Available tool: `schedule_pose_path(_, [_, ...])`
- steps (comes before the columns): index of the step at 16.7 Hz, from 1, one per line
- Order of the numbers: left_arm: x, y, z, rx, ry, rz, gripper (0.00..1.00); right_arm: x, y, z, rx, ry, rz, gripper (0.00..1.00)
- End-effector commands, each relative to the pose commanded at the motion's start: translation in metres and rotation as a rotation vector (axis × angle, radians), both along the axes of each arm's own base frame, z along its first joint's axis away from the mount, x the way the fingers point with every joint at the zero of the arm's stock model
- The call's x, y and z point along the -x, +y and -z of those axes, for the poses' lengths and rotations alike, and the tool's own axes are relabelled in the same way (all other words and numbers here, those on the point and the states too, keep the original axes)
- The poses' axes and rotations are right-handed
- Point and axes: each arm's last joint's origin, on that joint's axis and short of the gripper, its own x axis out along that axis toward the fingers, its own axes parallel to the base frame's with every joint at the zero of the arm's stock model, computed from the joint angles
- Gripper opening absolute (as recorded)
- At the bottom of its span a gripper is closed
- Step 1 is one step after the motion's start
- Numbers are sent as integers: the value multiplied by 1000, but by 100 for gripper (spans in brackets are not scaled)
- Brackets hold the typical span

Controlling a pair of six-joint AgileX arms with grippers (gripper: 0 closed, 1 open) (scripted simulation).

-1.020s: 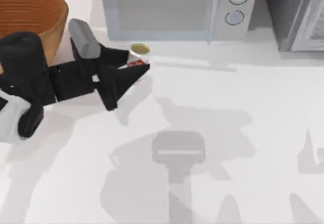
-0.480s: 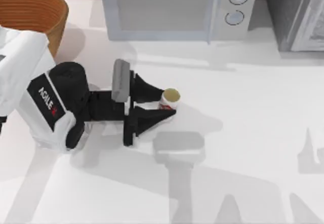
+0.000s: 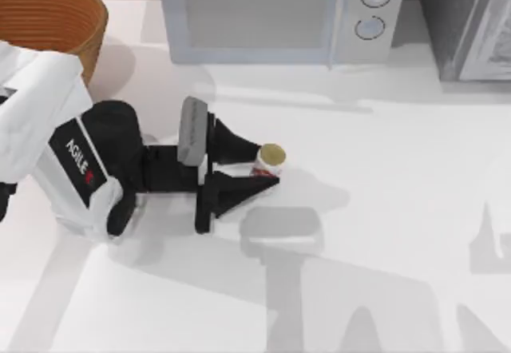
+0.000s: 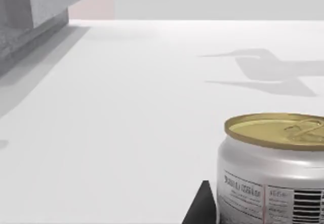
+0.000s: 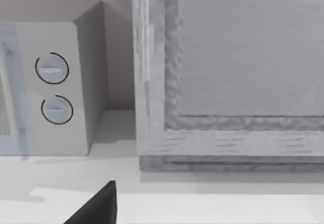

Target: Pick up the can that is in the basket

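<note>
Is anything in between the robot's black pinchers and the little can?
No. The left gripper has its fingers on both sides of the can, out on the table, away from the basket.

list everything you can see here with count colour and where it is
can: 1, white and red label, gold top, on the table near the middle, outside the basket, between the left claw's fingers
basket: 1, orange-brown wicker, table's far left corner
microwave: 1, pale grey with two round dials, at the back, centre
grey cabinet: 1, textured grey, back right, beside the microwave
table: 1, white, under everything
left claw: 1, black, closed on the can, left of centre
right claw: 1, a black fingertip in the right wrist view, facing the microwave and cabinet
</note>
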Motion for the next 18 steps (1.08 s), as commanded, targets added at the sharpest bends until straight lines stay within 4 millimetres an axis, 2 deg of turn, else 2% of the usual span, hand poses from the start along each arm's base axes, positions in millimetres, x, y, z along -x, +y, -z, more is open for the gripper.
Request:
schedule_pose_path(12, [0,0,0,0,0,0,98,0,0,0,0,0,0,100])
schedule_pose_path(18, [0,0,0,0,0,0,100,0,0,0,0,0,0,100])
